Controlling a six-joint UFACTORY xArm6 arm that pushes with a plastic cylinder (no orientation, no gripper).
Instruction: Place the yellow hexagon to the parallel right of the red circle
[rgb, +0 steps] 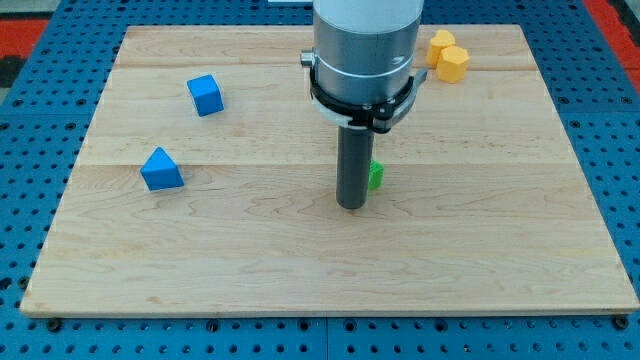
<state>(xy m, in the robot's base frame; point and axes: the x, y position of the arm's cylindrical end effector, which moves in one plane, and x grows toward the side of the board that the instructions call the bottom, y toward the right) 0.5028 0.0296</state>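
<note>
The tip (351, 206) is seen mid-frame, touching a mostly hidden green block (376, 176). Two yellow blocks (447, 56) are seen upper right; a blue cube (205, 95) and blue triangle (161, 170) left.

Arm (365, 45) enters from view's top — wide cylindrical body, pale grey-white upper shell, darker brushed-metal grey band below. Black ring clamp circles lower edge of band, small black lug jutting at its front right, thin pale tab on its left. Below clamp, straight dark grey rod, smooth and matte, narrower than body. My tip (351, 206) — flat, blunt end, same dark grey, no markings visible.
</note>
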